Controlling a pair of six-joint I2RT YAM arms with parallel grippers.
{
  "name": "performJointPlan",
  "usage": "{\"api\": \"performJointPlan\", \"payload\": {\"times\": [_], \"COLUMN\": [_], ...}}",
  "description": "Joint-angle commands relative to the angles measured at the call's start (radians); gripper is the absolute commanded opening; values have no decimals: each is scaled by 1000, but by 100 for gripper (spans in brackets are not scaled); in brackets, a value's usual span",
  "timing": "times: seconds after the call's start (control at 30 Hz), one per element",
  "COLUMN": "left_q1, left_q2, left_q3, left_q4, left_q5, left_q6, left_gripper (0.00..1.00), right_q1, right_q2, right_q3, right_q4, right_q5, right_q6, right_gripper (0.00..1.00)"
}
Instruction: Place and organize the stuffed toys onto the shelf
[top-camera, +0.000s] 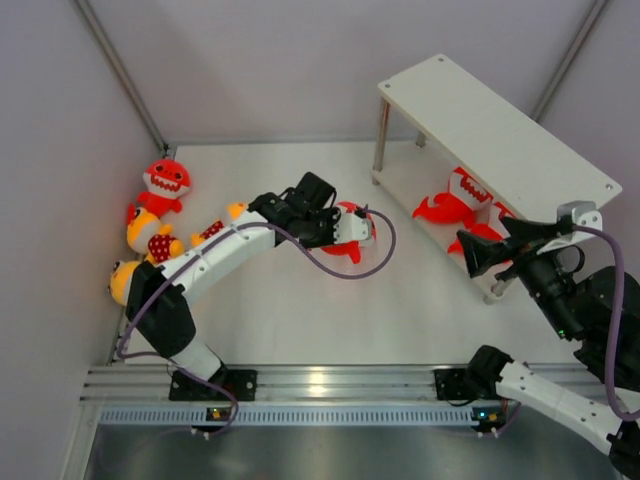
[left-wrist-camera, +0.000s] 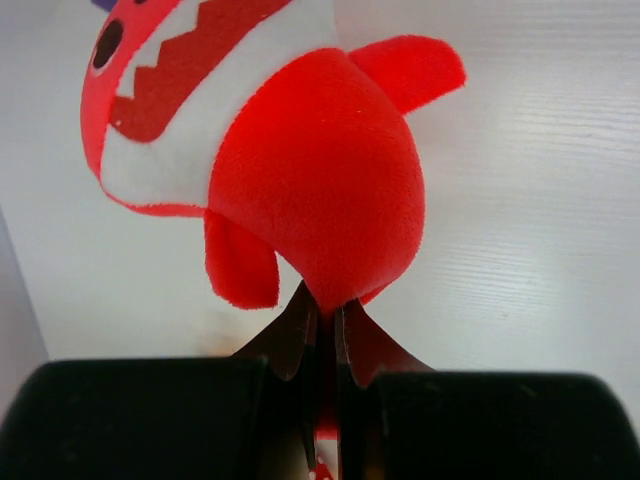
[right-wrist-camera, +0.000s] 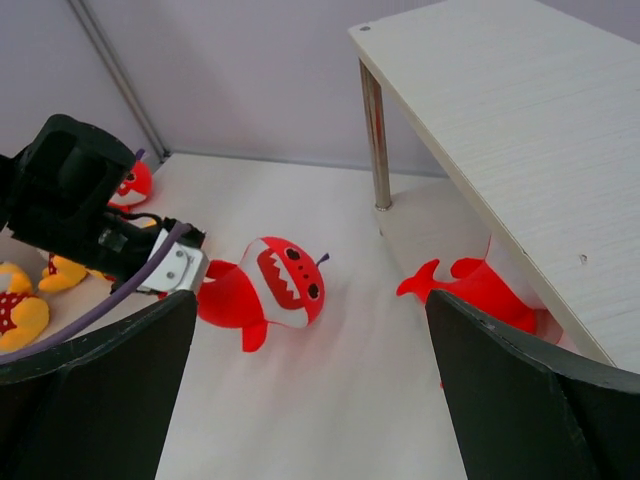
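Currently your left gripper (left-wrist-camera: 322, 300) is stretching forward, pinching a red shark (left-wrist-camera: 310, 170) by its tail; right gripper (top-camera: 478, 252) is hovering, spread wide.

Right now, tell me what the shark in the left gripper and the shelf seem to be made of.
The red shark, pinched at its tail end by the left gripper: soft plush fabric, going by its fuzzy matte nap. The shelf: boards look like pale laminated or painted wood, matte with faint grain lines. Its legs: likely metal, smooth and shiny grey.
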Motion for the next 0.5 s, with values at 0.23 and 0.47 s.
{"api": "performJointPlan", "payload": {"times": [0.23, 0.47], "left_q1": [-1, -12], "left_q2": [174, 361], "left_q3": [307, 452], "left_q4": [117, 242], "left_q5": [16, 10], "left_q6": [106, 138], "left_gripper": [0, 0], "right_q1": [8, 8], "right_q2": [-61, -97], "right_q3": [-20, -3], "right_q4": [12, -22], "right_q5": [-10, 53], "right_q6": [-19, -53], "right_gripper": [99, 99]}}
